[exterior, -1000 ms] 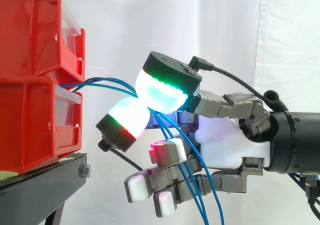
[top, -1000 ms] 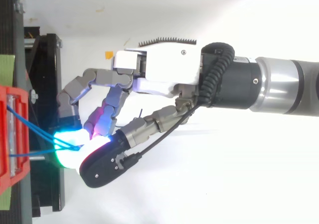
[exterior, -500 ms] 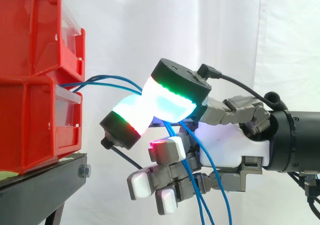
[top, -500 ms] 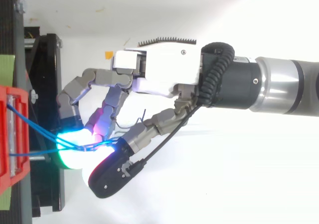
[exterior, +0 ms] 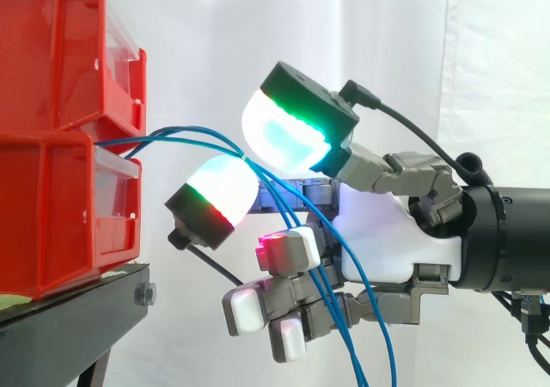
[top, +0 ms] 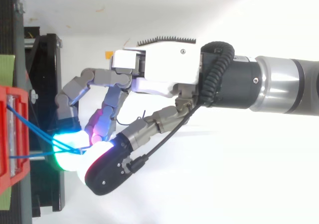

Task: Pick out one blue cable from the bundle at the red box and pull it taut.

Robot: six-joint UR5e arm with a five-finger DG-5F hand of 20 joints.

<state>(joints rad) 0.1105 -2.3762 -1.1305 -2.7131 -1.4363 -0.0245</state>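
Several blue cables [exterior: 172,135], not one, caught in the hand [exterior: 387,241] at this stage. Nearest the side camera: smaller fingers [exterior: 288,249] curled in below the palm, strands dropping past them toward the bottom edge. Just beyond, two large glowing pads [exterior: 288,133] set on the strands from above and below, a loose pinch at best; firmness of the grip impossible to judge. From the pinch, a slack upward arc leftward to the gap between the two stacked red bins [exterior: 51,206], no strand straight. Same story in the top view: strands crossing one another between the bin front and the pads. Farther back, black stand [exterior: 77,318] under the bins, then the white curtain [exterior: 387,52]. By these signs, reach and grasp done, singling-out not: more than one strand between the pads. Left to do: shed the extras, keep one, draw away from the bins until it runs straight.
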